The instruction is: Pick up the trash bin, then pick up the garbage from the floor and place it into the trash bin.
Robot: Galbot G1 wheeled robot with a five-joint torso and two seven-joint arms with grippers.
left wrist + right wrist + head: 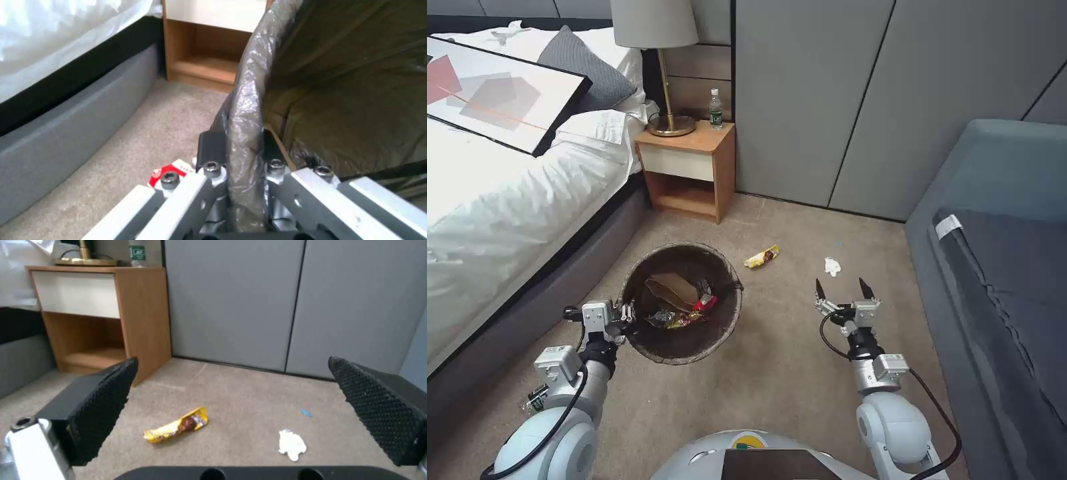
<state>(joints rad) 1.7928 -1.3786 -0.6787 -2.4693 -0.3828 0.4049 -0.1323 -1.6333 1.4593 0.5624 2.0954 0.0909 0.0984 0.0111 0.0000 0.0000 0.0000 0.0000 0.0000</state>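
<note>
The trash bin (684, 303) sits beside the bed (500, 220), over the carpet (787, 373), its bag-lined rim clamped by the left hand (627, 315); litter lies inside. The right hand (846, 291) hovers with fingers spread wide and empty, near the sofa (1000, 267). On the carpet ahead of it lie a yellow wrapper (762, 256) and, apart, a white tissue scrap (832, 267).

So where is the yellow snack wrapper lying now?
In the head view, the crinkled yellow snack wrapper lies on the carpet, between the bag-lined round trash bin and the white tissue scrap.
</note>
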